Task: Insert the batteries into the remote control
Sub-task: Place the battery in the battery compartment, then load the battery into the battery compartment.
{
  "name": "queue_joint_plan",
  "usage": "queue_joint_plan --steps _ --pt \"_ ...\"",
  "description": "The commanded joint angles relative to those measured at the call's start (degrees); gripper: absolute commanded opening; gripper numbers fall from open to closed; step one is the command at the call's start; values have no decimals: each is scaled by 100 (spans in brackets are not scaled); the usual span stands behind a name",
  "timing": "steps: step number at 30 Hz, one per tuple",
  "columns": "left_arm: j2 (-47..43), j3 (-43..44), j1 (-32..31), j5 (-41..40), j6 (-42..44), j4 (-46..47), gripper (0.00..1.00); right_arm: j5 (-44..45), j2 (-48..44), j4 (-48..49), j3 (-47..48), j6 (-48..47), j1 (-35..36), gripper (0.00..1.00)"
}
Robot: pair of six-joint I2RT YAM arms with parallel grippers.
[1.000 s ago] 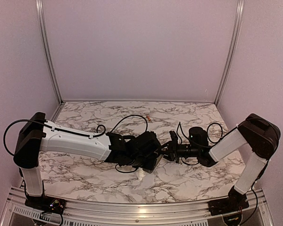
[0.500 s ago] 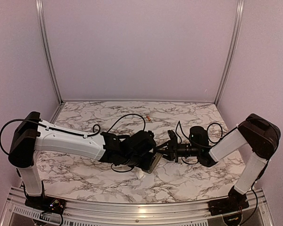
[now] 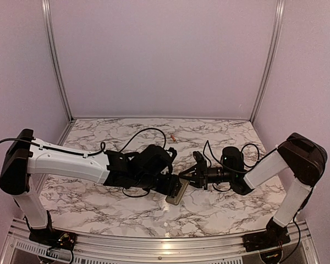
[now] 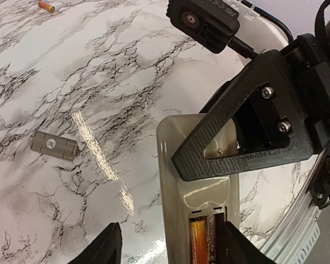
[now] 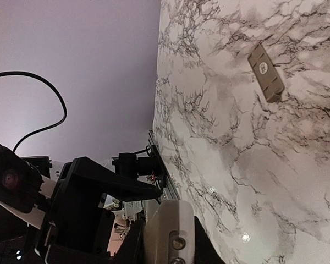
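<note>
The remote control (image 4: 195,165) is held back-up well above the marble, its battery recess uncovered. One orange battery (image 4: 198,242) sits in the left slot of the recess. My left gripper (image 4: 169,235) is open, its fingers (image 4: 104,250) on either side of the recess end and wider than the remote. My right gripper (image 5: 168,245) is shut on the remote's other end (image 5: 168,217), and its black finger (image 4: 247,132) lies across the remote's back. A second battery (image 4: 46,6) lies loose far back on the table (image 3: 174,137).
The small grey cover plate (image 4: 55,145) lies flat on the marble left of the remote, also visible in the right wrist view (image 5: 265,72). The table's metal front rail (image 4: 297,231) runs in front of the remote. Cables loop over both wrists (image 3: 148,135).
My left gripper has opened and drawn back to the left, uncovering the remote. The right gripper keeps its hold on the remote, which has tipped slightly down towards the table.
</note>
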Motion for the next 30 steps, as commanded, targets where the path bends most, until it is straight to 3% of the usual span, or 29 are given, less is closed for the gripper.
queue_joint_plan --steps 1,6,10,17,24,30 --pt "-407 -219 44 373 159 533 65 -162 94 95 111 -120 12 0" --pt "-909 -506 53 502 398 937 67 -235 130 68 130 -202 18 0" --pt "-1677 -1244 70 736 1007 1849 69 -392 111 -26 199 -377 14 0" --pt "-2589 -2334 73 1866 3087 2498 67 -786 -8 -372 387 -651 29 0" --pt "-2744 -2419 -100 2188 5138 2080 52 -1058 -95 -1110 587 -1053 177 0" --pt "-2422 -2186 -251 2203 6194 1685 38 -1263 -97 -1557 751 -1308 213 0"
